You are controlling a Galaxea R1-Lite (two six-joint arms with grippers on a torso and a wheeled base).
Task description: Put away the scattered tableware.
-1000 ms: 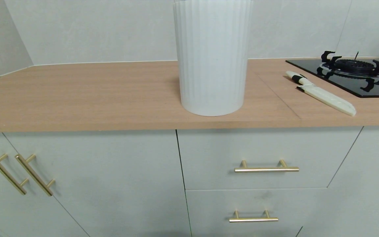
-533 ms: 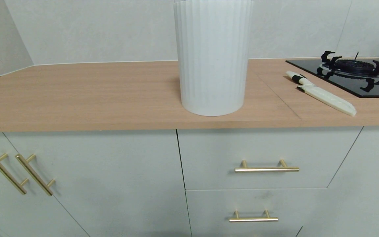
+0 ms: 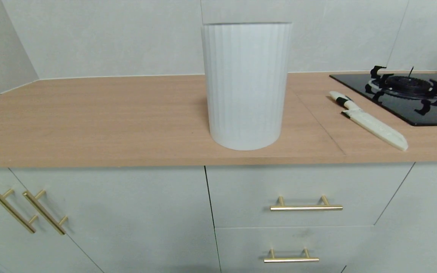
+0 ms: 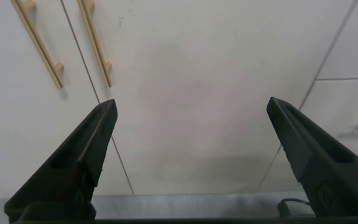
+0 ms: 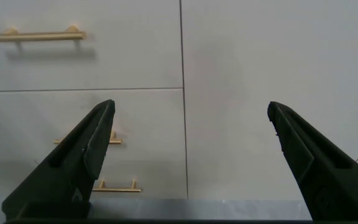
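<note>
A tall white ribbed container [image 3: 246, 83] stands on the wooden countertop [image 3: 89, 117] near its front edge. To its right a cream knife [image 3: 368, 121] with a black band on its handle lies flat beside the stove. My left gripper [image 4: 191, 109] is open, low down, facing the pale cabinet doors [image 4: 185, 93]. My right gripper [image 5: 191, 109] is open too, facing the drawer fronts [image 5: 79, 62]. Nothing sits between either pair of fingers.
A black glass gas stove [image 3: 412, 93] with a burner grate occupies the counter's far right. Below the counter are cabinet doors with gold handles [image 3: 29, 210] on the left and drawers with gold bar handles [image 3: 305, 206] in the middle. A tiled wall backs the counter.
The head camera has tilted up a little, so the whole scene sits lower and the container's top rim now shows. The things themselves have not moved.
</note>
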